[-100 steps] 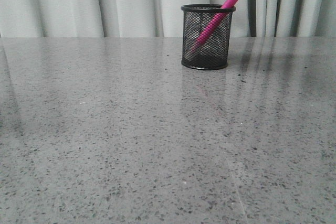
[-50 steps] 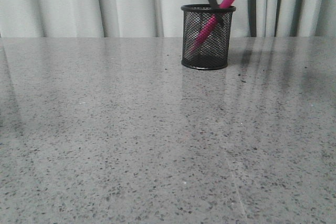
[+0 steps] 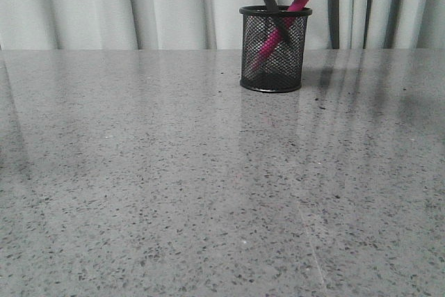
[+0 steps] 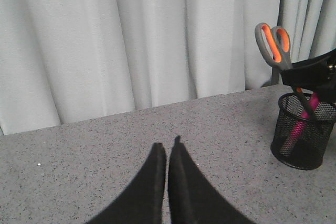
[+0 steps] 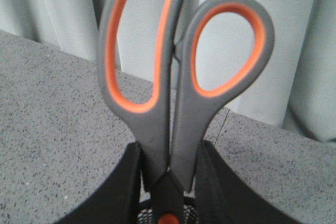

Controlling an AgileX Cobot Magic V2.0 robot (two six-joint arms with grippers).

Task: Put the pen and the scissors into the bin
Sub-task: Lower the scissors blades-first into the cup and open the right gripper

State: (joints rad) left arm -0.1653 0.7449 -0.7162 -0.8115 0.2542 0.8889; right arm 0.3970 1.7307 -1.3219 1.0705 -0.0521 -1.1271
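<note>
Between the two black fingers [image 5: 122, 192] of the right gripper [image 5: 168, 187] the scissors [image 5: 178, 77] stand upright, handles up; the fingers are clamped on the grey shanks just below the loops and just above the orange pivot dot, so the right claw is closed on the scissors; in the front view the dark blades point down through the rim of the bin [image 3: 275, 50] and already reach inside the mesh, slanting a little; the pen [image 3: 281, 26] leans inside the same cup, its pale cap sticking out over the rim on the far right side, close to the blades or touching them, which I cannot tell; the left gripper [image 4: 168, 153] hangs well apart from the cup over bare grey table [image 3: 174, 186], its fingers pressed together and holding nothing. By my judgement the scissors are stiff, fairly heavy for their size and top-heavy with the big loops up; the smooth plastic shanks could slip in a loose pinch, so the hold near the pivot looks the sound one, keeping the blades shut; the wire cup looks light and may tip or slide if the blades push its wall or the pen sideways; the pen is light and rigid. No brand, label or writing can be read on anything in view.
</note>
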